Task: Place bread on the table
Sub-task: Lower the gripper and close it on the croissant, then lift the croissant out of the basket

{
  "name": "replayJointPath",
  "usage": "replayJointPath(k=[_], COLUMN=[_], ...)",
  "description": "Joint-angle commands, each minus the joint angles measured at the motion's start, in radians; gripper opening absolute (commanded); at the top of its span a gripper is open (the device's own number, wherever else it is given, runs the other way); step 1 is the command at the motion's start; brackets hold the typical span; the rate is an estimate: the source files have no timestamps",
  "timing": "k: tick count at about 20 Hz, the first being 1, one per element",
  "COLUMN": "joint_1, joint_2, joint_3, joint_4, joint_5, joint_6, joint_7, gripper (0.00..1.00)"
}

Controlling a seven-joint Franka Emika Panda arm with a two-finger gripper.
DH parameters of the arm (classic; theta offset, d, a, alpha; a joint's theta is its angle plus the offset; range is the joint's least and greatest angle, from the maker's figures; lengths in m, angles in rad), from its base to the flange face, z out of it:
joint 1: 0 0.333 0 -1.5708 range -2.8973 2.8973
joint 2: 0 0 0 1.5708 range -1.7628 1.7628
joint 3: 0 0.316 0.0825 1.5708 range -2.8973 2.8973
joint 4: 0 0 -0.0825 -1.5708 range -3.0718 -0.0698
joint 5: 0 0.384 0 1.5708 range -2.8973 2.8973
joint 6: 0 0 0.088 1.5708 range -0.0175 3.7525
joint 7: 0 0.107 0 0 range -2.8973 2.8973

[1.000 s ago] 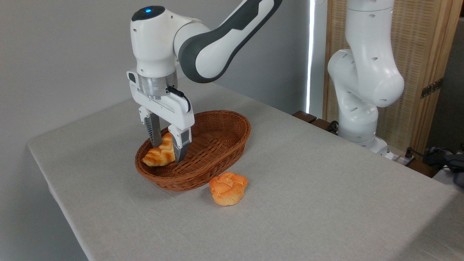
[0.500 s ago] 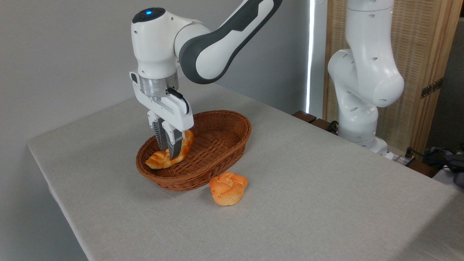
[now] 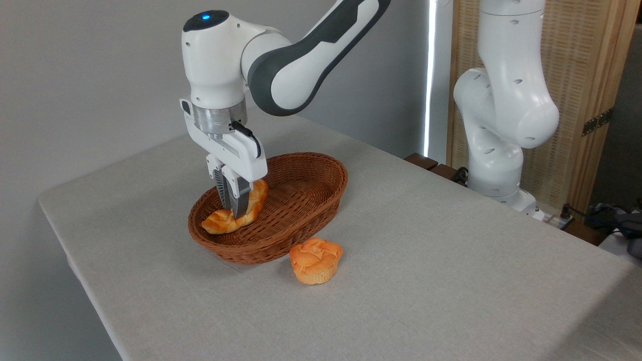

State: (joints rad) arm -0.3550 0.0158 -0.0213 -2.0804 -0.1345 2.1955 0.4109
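Camera view: gripper (image 3: 234, 213) clamped on bread (image 3: 233, 210) mid-loaf, fingers pinched close; loaf inside basket (image 3: 311, 198) at its 9 o'clock end, tilted, w/ low tip near wicker floor. Step reads as grasp made, lift not yet done; next move prob. needs straight-up pull clear of rim, then carry to bare table (image 3: 451, 260), away from orange bun (image 3: 316, 260) at basket's 5 o'clock. Fingers hide loaf's centre; can't tell if low tip touches basket.
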Motion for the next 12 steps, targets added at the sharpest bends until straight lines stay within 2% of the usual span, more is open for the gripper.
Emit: replayJointPath(k=[1, 7, 12], joint_1=[-0.005, -0.004, -0.004], joint_2=[-0.01, -0.014, -0.034], joint_3=[0.014, 0.018, 0.02], joint_4=[-0.026, -0.021, -0.009], joint_5=[0.013, 0.012, 0.012], joint_6=[0.0, -0.006, -0.055], joint_7=[0.02, 0.022, 0.02], gripper=[0.0, 0.0, 0.0])
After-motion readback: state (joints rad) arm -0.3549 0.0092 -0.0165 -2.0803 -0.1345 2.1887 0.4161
